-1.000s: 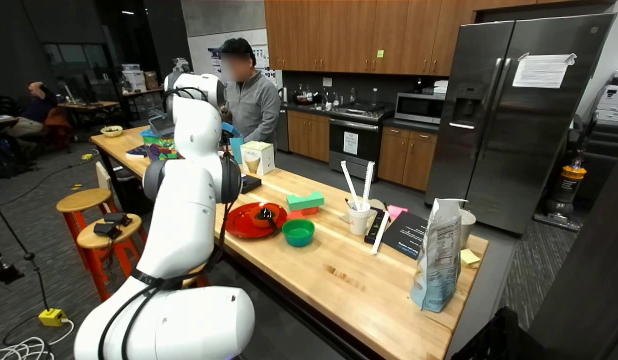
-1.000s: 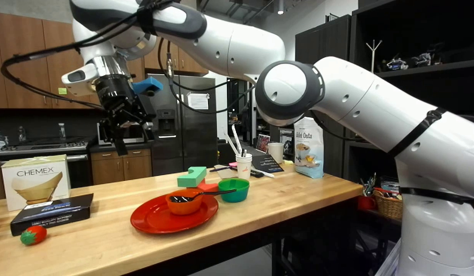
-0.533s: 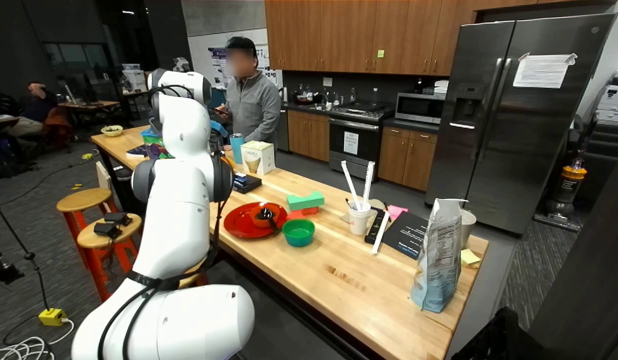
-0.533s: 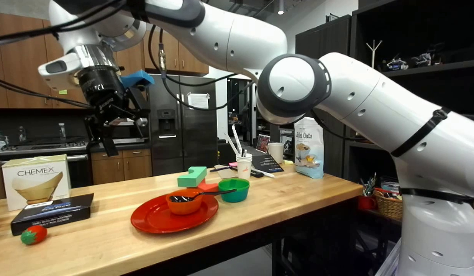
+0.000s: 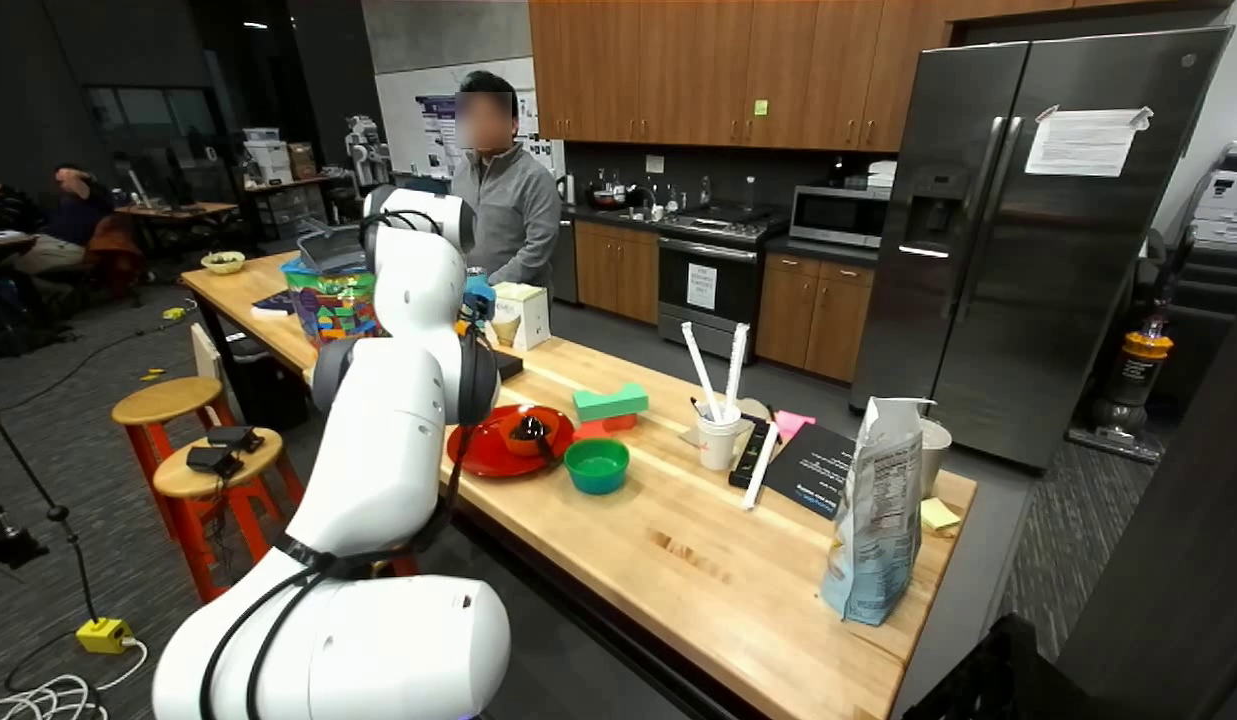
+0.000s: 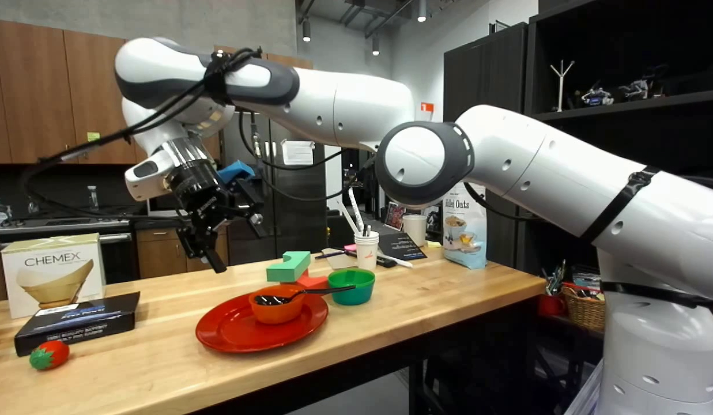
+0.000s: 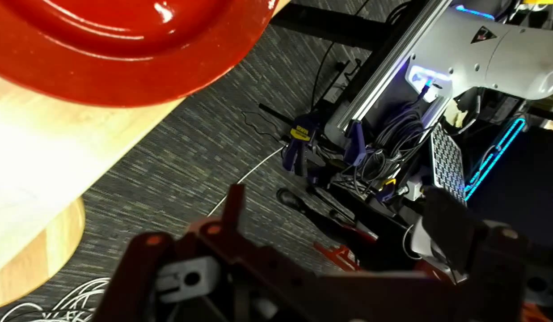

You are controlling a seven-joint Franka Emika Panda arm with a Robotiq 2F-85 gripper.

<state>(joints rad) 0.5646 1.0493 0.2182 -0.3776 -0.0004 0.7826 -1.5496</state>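
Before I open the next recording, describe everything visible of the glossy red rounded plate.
The glossy red rounded plate, plastic-looking, has a broad rim around a sunken middle. It lies flat and face-up near the edge of the long wooden tabletop. A small round orange plastic-looking bowl stands upright on it. The open black two-fingered gripper hangs apart from it.

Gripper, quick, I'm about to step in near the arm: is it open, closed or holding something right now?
Gripper: open, holding nothing.
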